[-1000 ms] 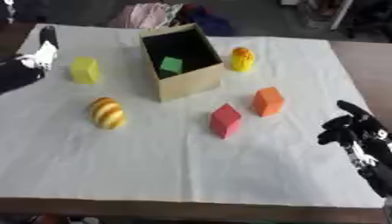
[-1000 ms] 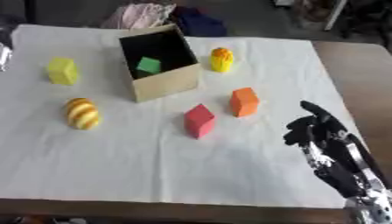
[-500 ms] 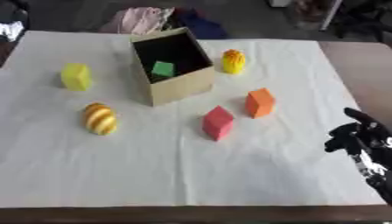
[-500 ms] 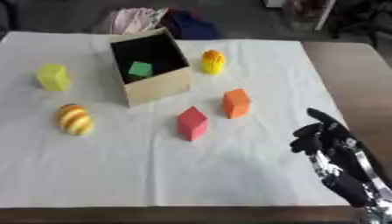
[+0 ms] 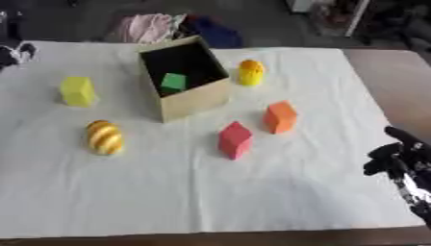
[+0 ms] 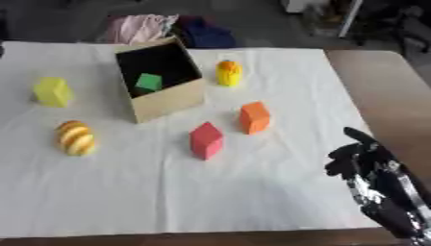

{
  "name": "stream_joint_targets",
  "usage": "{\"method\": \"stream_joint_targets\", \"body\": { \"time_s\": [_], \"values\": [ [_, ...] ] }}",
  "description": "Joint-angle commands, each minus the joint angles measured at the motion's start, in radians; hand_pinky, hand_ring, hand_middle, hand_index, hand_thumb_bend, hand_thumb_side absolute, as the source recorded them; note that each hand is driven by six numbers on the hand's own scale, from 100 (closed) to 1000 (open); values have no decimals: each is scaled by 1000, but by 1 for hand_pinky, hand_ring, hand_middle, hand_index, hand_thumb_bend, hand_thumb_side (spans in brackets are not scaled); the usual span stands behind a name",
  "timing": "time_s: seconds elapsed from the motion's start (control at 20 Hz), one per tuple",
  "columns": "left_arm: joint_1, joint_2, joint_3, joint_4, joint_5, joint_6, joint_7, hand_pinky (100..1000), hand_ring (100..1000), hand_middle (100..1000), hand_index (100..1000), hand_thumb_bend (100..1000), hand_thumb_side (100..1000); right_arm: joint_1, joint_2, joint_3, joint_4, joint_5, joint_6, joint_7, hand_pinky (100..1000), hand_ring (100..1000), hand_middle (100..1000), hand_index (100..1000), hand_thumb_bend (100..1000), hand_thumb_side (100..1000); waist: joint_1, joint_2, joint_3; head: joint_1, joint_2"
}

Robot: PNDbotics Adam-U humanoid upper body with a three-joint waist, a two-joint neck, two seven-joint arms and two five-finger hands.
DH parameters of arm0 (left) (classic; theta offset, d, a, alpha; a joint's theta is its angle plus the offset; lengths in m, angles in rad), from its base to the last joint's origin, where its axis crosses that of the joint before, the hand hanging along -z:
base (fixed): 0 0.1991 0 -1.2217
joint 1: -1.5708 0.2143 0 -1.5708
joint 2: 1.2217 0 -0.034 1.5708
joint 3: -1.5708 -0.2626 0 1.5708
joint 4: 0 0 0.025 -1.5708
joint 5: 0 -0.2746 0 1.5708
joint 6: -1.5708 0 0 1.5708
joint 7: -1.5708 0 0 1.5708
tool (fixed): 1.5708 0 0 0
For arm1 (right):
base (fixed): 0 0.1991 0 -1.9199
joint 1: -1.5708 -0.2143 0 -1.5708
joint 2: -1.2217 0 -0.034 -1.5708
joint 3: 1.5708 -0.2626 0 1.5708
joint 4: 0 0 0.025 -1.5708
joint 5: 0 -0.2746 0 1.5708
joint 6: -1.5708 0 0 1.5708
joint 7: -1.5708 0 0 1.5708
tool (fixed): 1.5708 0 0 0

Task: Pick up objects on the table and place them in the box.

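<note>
A tan cardboard box [image 5: 195, 103] stands open and tilted at the table's upper middle, with a green block [image 5: 173, 81] inside it. On the white cloth lie a yellow block [image 5: 77, 91], a yellow striped egg shape [image 5: 104, 137], a red block [image 5: 235, 139], an orange block [image 5: 280, 116] and a yellow-orange rounded piece [image 5: 250, 72]. My right hand [image 6: 370, 163] rests at the lower right, fingers relaxed and upward, holding nothing, well clear of the blocks. Only a dark sliver of my left hand [image 5: 15, 52] shows at the upper left edge.
A white cloth [image 5: 210, 192] covers the table; bare brown tabletop [image 5: 396, 86] runs along the right side. Pink and dark blue clothes [image 5: 168, 26] are heaped beyond the far edge behind the box.
My left hand has drawn back from near the yellow block to the upper left edge. The whole picture has shifted, so the camera moved. The right hand stays at the lower right.
</note>
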State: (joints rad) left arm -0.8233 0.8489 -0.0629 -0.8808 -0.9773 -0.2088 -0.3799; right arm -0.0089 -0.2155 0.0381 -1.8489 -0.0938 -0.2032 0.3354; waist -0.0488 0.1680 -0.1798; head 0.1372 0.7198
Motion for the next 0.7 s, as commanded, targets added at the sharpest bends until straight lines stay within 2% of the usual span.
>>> {"method": "stream_joint_targets", "body": {
  "time_s": [0.05, 0.25, 0.55, 0.7],
  "values": [
    [-38, -9, 19, 72, -53, -16, 11, 863, 863, 852, 962, 139, 332, -8, -21, -1, -8, -9, -3, 4, 589, 596, 618, 926, 100, 408, 4, 3, -7, 8, -14],
    [-48, -37, 19, 112, -80, -33, 6, 864, 863, 864, 969, 151, 336, -9, -20, -1, -8, -11, -3, 5, 590, 596, 618, 926, 100, 406, 0, 7, -13, 11, -15],
    [-50, -45, 13, 113, -47, -65, -54, 869, 862, 865, 968, 179, 331, -11, -19, -1, -7, -11, -4, 7, 590, 596, 619, 925, 100, 407, -1, 7, -15, 14, -11],
    [-49, -33, 11, 91, -21, -78, -83, 870, 861, 865, 969, 185, 396, -10, -19, -2, -7, -10, -4, 7, 590, 596, 619, 925, 100, 408, 1, 7, -15, 17, -10]
  ]
}}
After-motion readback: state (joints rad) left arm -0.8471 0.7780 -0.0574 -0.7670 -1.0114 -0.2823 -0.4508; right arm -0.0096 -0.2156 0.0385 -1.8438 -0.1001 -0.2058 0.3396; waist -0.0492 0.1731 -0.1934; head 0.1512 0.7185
